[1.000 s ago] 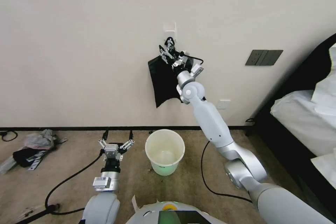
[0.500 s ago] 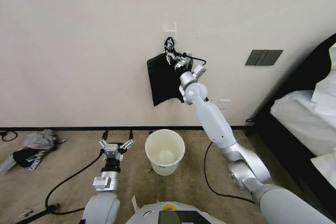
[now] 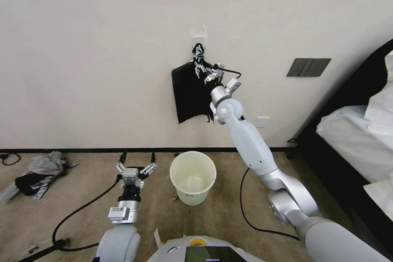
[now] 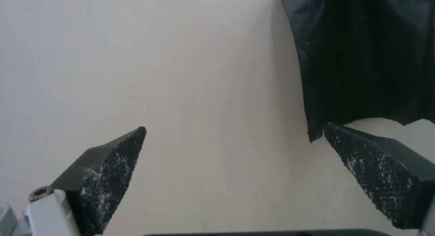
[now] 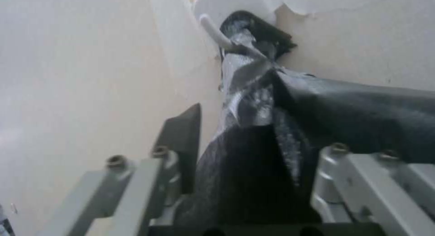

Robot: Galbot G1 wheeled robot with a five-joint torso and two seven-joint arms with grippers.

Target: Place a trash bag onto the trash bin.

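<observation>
A flat bundle of black bags [image 3: 188,94] hangs on the wall from a white hook [image 3: 199,37], pinched to a point on top. No single trash bag can be told apart in it. My right gripper [image 3: 198,60] is raised to the bundle's neck just under the hook [image 5: 213,32], and black plastic [image 5: 254,181] fills the gap between its fingers [image 5: 183,144]. The cream-white trash bin [image 3: 213,172] stands open on the carpet below. My left gripper [image 3: 136,168] hovers low beside the bin, open and holding nothing [image 4: 235,127], and faces the wall and the bundle's lower edge [image 4: 362,59].
A heap of clothes [image 3: 41,170] lies on the carpet at far left. Black cables [image 3: 82,213] trail across the floor on both sides of the bin. A bed with white bedding [image 3: 356,139] stands at right. A dark switch plate [image 3: 308,67] is on the wall.
My right gripper has stayed at the bundle's neck under the hook, and its fingers have drawn closer together. The left arm and the bin have not moved.
</observation>
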